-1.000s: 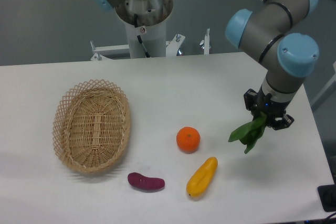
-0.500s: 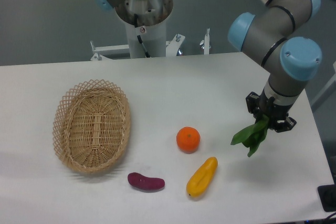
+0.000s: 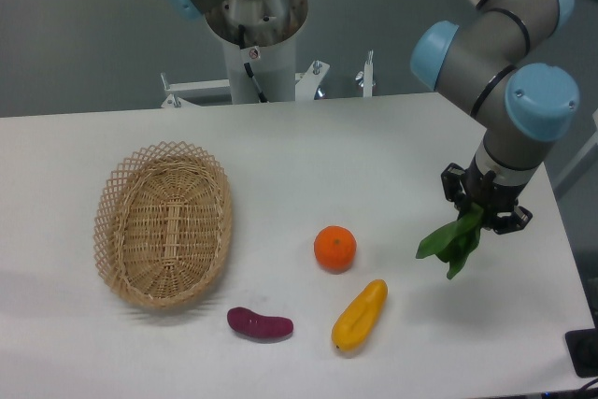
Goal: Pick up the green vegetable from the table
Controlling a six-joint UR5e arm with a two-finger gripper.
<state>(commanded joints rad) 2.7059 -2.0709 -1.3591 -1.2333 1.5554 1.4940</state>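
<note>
The gripper [image 3: 483, 208] is hanging over the right side of the table [image 3: 374, 147], near its right edge, and its black fingers are pinching the stem end of the green vegetable [image 3: 451, 240]. The stem end itself is hiding between the fingers, so only the dark green leaves are showing; they are drooping down and toward the left from the grip. The leaves are hanging clear of the white surface, with a faint shadow lying on the surface just below them. The arm is reaching in from the upper right corner of the view, its grey links and pale blue joint caps stacking above the wrist.

Out from the gripper toward the left, an orange [image 3: 334, 249] is sitting near the middle of the surface, well apart from the leaves. Just toward the front edge from it, a yellow vegetable [image 3: 359, 315] is lying at a slant, its upper end pointing toward the right. A purple vegetable [image 3: 260, 323] is lying left of the yellow one, close to the front edge and apart from it. Farther toward the left edge, an oval wicker basket [image 3: 164, 223] is resting on the surface with its long side running front to back. Behind the far edge, a grey robot pedestal [image 3: 253, 39] is standing on a white bracket.
</note>
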